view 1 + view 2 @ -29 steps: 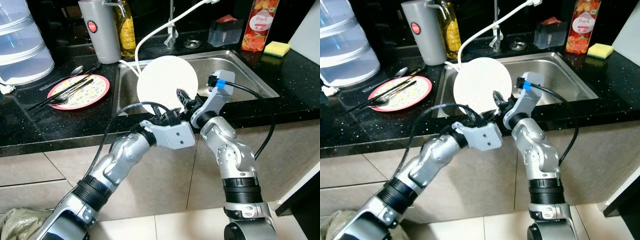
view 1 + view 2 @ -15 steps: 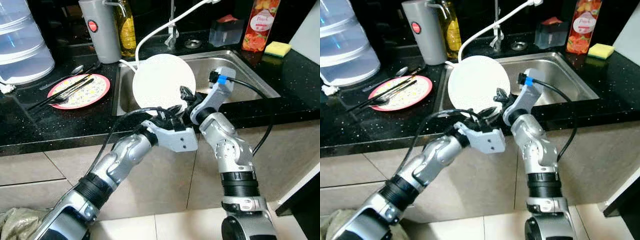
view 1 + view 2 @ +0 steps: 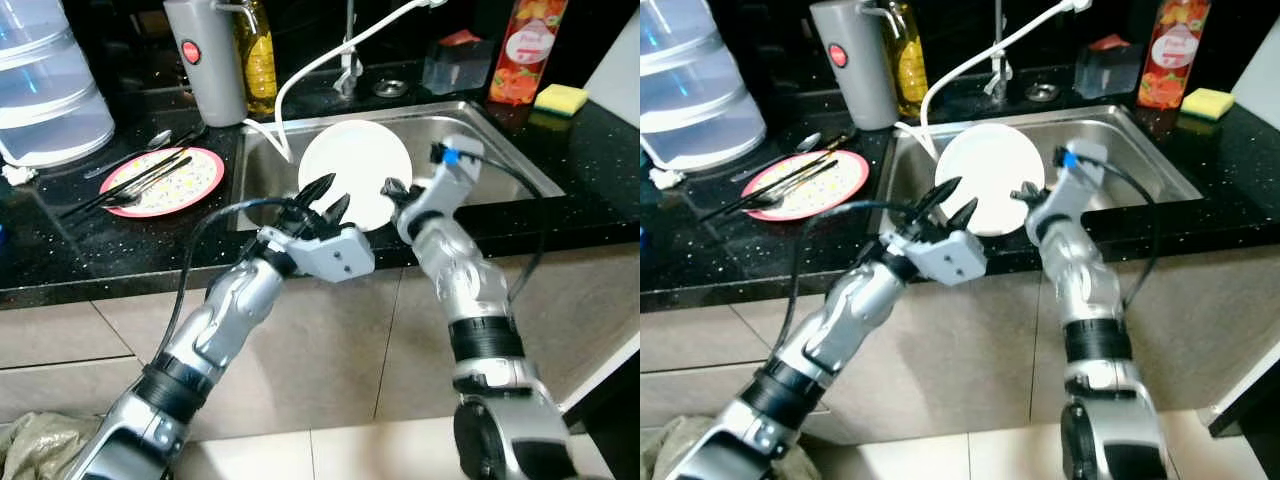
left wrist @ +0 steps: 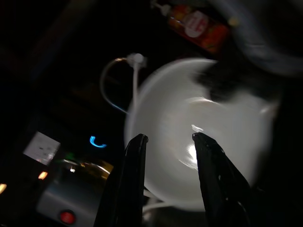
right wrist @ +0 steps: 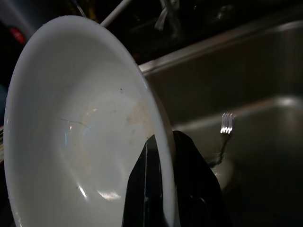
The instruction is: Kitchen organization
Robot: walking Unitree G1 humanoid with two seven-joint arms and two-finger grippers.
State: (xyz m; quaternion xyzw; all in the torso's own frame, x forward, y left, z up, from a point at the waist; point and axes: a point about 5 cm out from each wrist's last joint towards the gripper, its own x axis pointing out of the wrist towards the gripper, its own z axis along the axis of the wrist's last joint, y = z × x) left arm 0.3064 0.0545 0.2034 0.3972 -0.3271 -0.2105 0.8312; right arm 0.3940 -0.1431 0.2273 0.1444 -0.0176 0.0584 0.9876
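Note:
A white deep plate (image 3: 355, 180) stands tilted on edge over the steel sink (image 3: 500, 150). My right gripper (image 3: 390, 190) is shut on its lower right rim; the right wrist view shows the rim (image 5: 158, 123) pinched between the two black fingers (image 5: 191, 179). My left gripper (image 3: 330, 198) is open just in front of the plate's lower left edge, fingers spread and apart from it. In the left wrist view the plate (image 4: 227, 142) lies beyond the open fingertips (image 4: 138, 142). A fork (image 5: 226, 125) lies in the sink basin.
On the black counter to the left sits a pink plate (image 3: 195, 185) bearing chopsticks and a spoon. A grey jug (image 3: 205, 55), an oil bottle (image 3: 258, 55) and a white tap hose (image 3: 330, 55) stand behind the sink. A pump bottle (image 3: 525, 45) and a yellow sponge (image 3: 556, 97) are at the back right.
The plate has moved right and farther over the sink in my right gripper. My left gripper has come out from under it and now stands open, clear of the rim.

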